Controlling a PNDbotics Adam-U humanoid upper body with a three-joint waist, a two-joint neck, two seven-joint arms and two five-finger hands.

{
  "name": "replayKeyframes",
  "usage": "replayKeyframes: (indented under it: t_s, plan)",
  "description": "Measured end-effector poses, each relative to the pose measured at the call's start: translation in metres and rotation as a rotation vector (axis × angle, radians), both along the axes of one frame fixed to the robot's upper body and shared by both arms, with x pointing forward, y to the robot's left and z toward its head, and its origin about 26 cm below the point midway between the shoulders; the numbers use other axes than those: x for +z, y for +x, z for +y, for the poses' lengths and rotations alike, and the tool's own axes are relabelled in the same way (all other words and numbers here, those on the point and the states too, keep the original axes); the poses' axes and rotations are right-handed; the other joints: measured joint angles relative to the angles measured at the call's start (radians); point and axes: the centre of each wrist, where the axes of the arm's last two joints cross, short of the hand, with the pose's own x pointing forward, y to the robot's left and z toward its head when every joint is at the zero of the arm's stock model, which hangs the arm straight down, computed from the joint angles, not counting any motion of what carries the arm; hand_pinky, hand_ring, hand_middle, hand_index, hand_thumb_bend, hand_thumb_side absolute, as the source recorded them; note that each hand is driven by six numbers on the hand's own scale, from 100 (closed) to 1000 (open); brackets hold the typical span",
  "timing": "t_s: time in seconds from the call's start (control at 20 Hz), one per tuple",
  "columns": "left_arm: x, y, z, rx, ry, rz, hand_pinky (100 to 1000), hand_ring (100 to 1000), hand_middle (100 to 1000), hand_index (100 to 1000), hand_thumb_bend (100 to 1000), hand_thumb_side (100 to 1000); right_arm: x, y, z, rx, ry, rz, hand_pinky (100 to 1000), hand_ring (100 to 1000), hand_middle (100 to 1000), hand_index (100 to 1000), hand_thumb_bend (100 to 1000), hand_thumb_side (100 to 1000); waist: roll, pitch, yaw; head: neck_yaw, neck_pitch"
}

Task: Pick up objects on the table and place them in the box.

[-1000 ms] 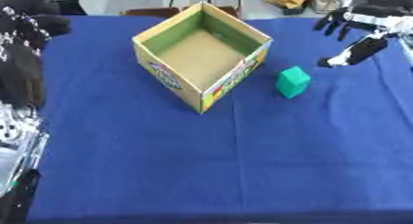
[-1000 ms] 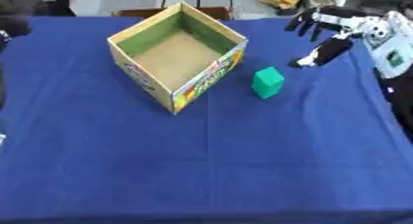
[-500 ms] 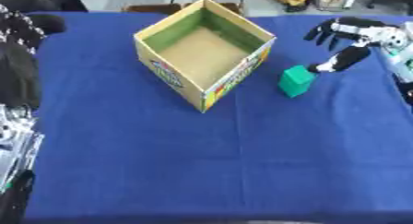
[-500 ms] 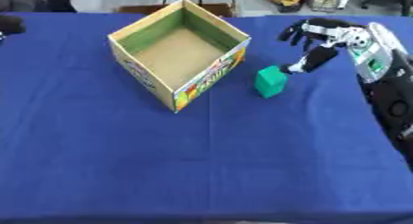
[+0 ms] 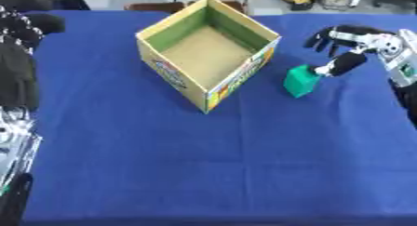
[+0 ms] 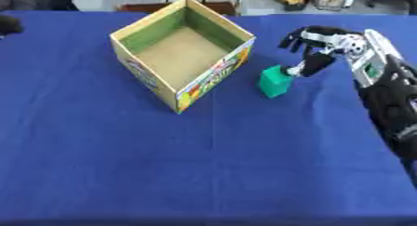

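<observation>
One green block beside one box.

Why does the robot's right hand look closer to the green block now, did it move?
Yes. The right hand has come down and in toward the green block, beside the box; its thumb now reaches the block's top.

The box stands open-topped on the blue table, nothing over its mouth. The green block sits just right of the box, a narrow gap between them; the right hand crowds the block's right side. Bare cloth lies all round in front.
</observation>
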Motion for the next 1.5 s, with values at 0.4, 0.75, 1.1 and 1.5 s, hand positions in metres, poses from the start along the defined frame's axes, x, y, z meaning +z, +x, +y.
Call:
replayKeyframes:
  t_s: [0.4,0.75,1.1,1.5]
  plan:
    - [0.001,0.000,0.000,-0.001,0.000,-0.002,675,615,621,760,615,985,-0.002,0.000,0.000,0.016,-0.014,0.006,660,810,826,868,411,260,-0.005,0.000,-0.001,0.001,0.000]
    - [-0.002,-0.001,0.001,0.002,0.000,0.005,676,615,621,760,617,984,0.012,-0.006,0.004,0.093,-0.071,-0.026,667,817,830,874,430,268,-0.017,-0.014,-0.016,0.010,0.009]
    - [-0.005,-0.001,0.002,0.005,0.000,0.012,676,614,621,760,617,984,0.029,-0.015,0.001,0.145,-0.109,-0.043,677,829,838,884,493,298,-0.024,-0.022,-0.025,0.015,0.012]
    - [-0.006,-0.001,0.002,0.007,0.000,0.014,676,614,620,760,617,984,0.030,-0.017,0.006,0.179,-0.152,-0.009,679,830,838,884,494,299,-0.023,-0.023,-0.027,0.016,0.017]
